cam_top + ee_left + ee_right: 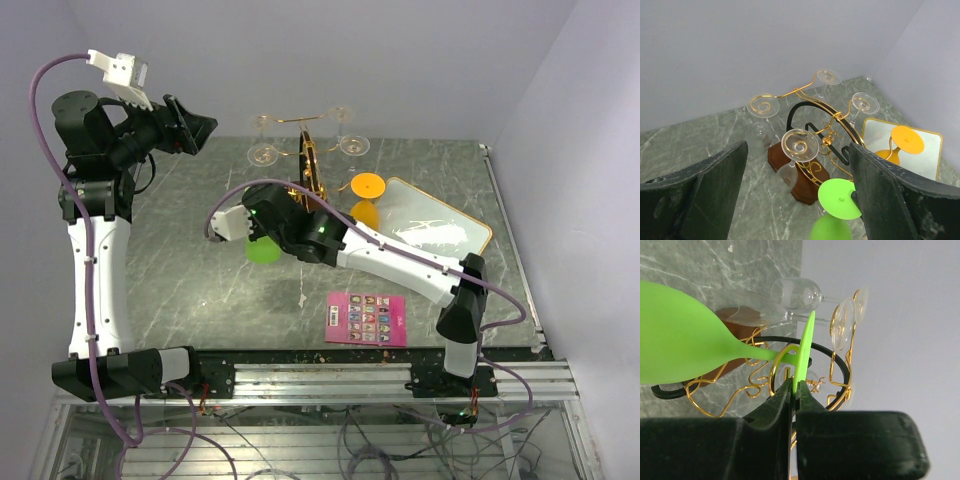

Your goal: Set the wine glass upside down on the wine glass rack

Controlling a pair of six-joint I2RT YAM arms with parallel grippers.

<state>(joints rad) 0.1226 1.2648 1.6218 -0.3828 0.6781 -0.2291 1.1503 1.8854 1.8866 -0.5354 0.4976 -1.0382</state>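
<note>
The wine glass (pixel 263 249) is bright green and hangs upside down, foot (pixel 840 198) above bowl (pixel 830 230). My right gripper (pixel 795 386) is shut on the rim of its foot. It hangs just in front of the wine glass rack (pixel 311 165), a gold wire stand on a brown block (pixel 800 175). In the right wrist view the green stem (pixel 752 354) crosses a gold scroll; I cannot tell whether they touch. My left gripper (pixel 200 128) hangs open, high at the back left, with nothing in it.
Several clear glasses (pixel 800 145) hang upside down from the rack's arms. An orange glass (pixel 367 187) hangs upside down from the rack's right side, beside a gold-framed mirror tray (pixel 440 232). A pink card (pixel 367 318) lies near the front edge. Walls close the back and right.
</note>
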